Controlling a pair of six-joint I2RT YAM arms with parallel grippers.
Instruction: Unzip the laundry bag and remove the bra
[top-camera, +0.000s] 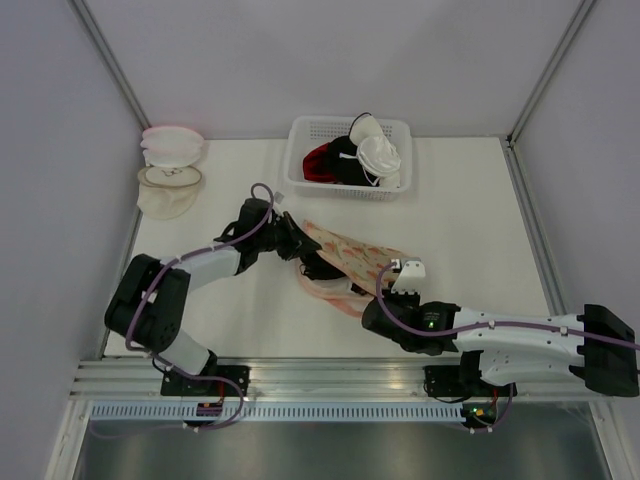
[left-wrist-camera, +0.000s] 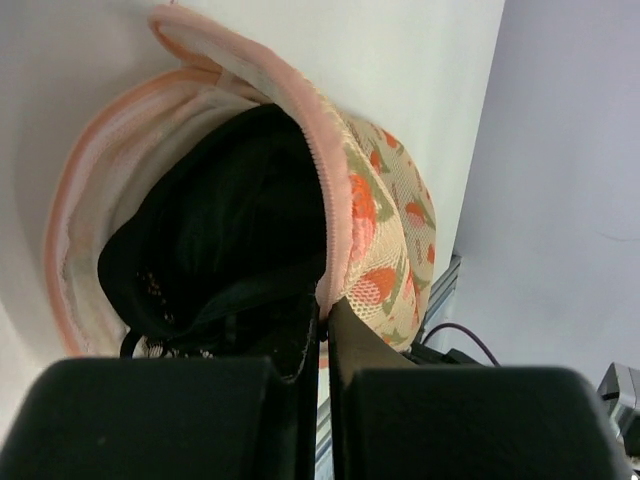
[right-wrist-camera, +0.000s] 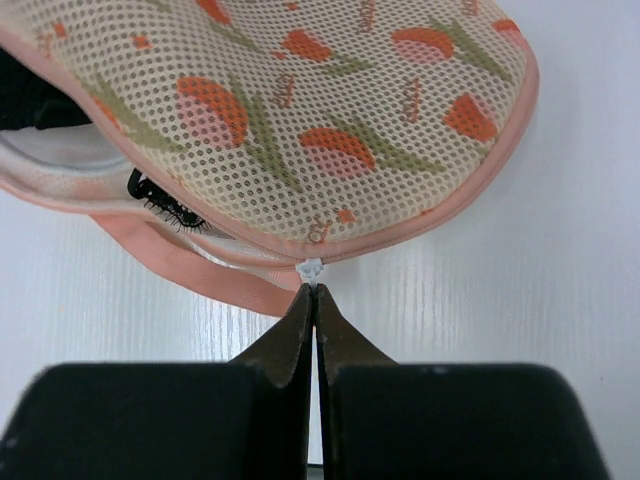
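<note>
Pressed together, right fingers (right-wrist-camera: 308, 305) pinch white zip pull (right-wrist-camera: 312, 270) at bag (right-wrist-camera: 330, 110) edge. Right arm low along near bench (top-camera: 480, 220) side: elbow out right, forearm running left, wrist turned toward bag's near end. Left arm folded at elbow, forearm stretched right to bag's other end. Left fingers (left-wrist-camera: 342, 322) clamped on pink trim (left-wrist-camera: 335, 215), upper flap raised. Bag mid-bench, mouth gaping, black bra (left-wrist-camera: 230, 210) inside. Basket (top-camera: 300, 135) beyond; two pouches (top-camera: 170, 185) far left.
</note>
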